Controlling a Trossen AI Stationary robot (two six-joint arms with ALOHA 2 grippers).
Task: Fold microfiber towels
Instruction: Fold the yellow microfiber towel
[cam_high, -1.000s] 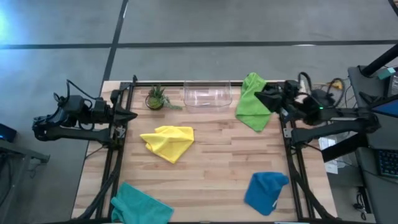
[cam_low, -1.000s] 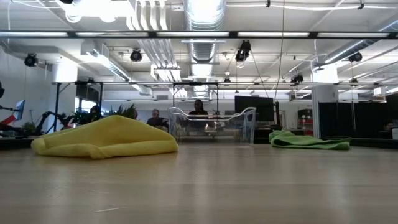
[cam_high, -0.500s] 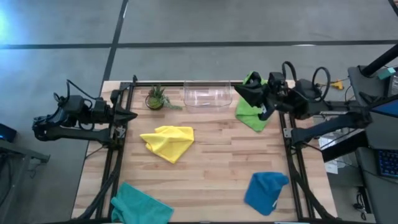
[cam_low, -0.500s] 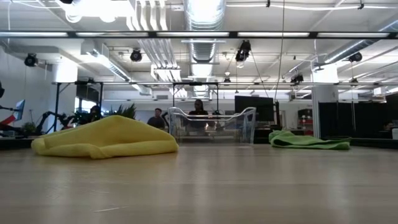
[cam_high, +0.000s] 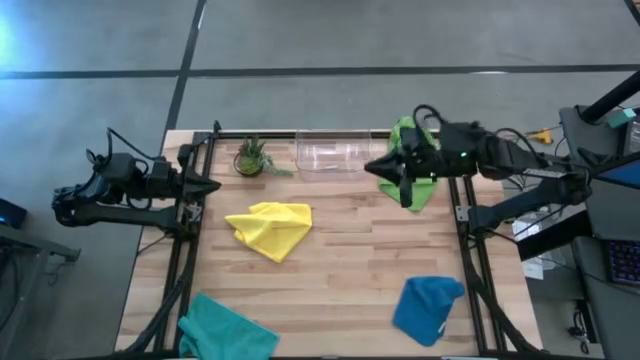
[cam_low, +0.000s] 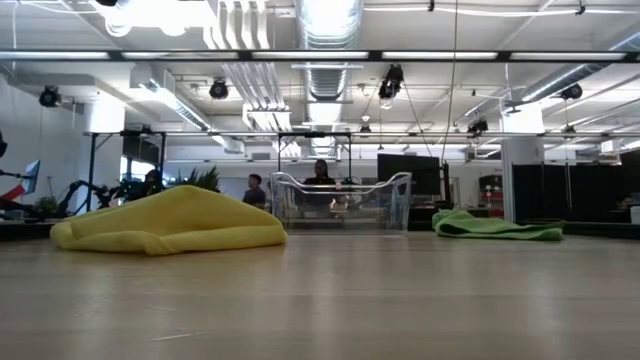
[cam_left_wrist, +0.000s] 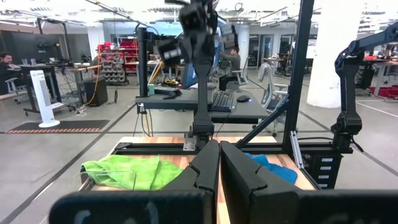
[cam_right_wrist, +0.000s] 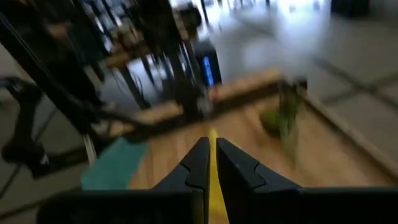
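Right gripper (cam_high: 378, 167): fingers together, nothing clamped between them; held above the table near its far right corner, over the inner edge of the lime green microfiber towel (cam_high: 410, 178), pointing toward the table's middle.
Right wrist view: two dark fingers closed side by side; too blurred to tell more than wood, a yellow streak and a teal patch ahead.
Left gripper (cam_high: 205, 185): fingers pressed together, empty; parked at the left edge of the table, waiting.
Lime green towel: crumpled near the far right corner, just beside the clear plastic bin (cam_high: 334, 152), partly under the right arm.
Yellow microfiber towel (cam_high: 270, 228): loose heap left of the table's centre, near the left edge, well below the level of both grippers.
Blue microfiber towel (cam_high: 428, 308): bunched near the near right corner.
Teal microfiber towel (cam_high: 226, 331): rumpled at the near left corner, partly over the near edge.
Small potted green plant (cam_high: 251, 157): at the far edge, left of the bin.
Wooden table (cam_high: 350, 270): bare butcher-block boards between the cloths.
Step in hand: probably the very beginning, reaching for a first towel; none of the four lies folded.
Next move calls for: parting the right fingers, going down on an edge or corner of a chosen towel, likely with help of the left arm to spread the cloth flat before folding.
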